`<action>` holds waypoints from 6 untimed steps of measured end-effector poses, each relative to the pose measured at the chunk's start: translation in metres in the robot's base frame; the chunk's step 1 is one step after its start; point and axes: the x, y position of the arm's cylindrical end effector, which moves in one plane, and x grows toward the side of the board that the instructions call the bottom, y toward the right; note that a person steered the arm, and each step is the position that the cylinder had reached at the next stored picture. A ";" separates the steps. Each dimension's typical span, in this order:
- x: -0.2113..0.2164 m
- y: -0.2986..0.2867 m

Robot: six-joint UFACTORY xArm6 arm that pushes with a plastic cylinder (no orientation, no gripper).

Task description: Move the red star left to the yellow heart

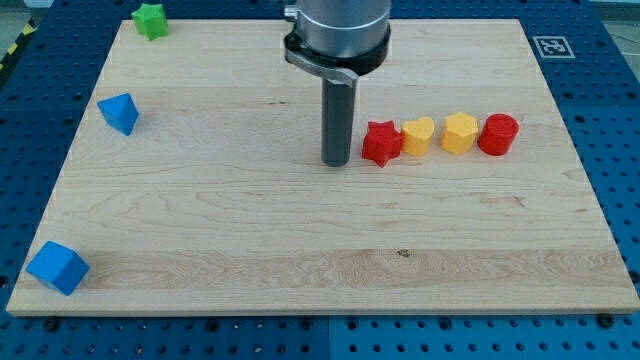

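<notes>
The red star (pixel 381 143) lies on the wooden board, right of centre. It touches the yellow heart (pixel 418 135) on its right side. My tip (pixel 336 162) stands on the board just left of the red star, with a small gap between them. Further to the view's right in the same row are a yellow hexagon block (pixel 459 132) and a red cylinder (pixel 498 134).
A green star block (pixel 151 20) sits at the board's top left corner. A blue block (pixel 119 113) lies at the left edge and a blue cube (pixel 57 267) at the bottom left corner. The board (pixel 300 250) rests on a blue perforated table.
</notes>
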 end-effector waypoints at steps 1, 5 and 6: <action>0.014 0.005; -0.003 0.028; -0.017 0.028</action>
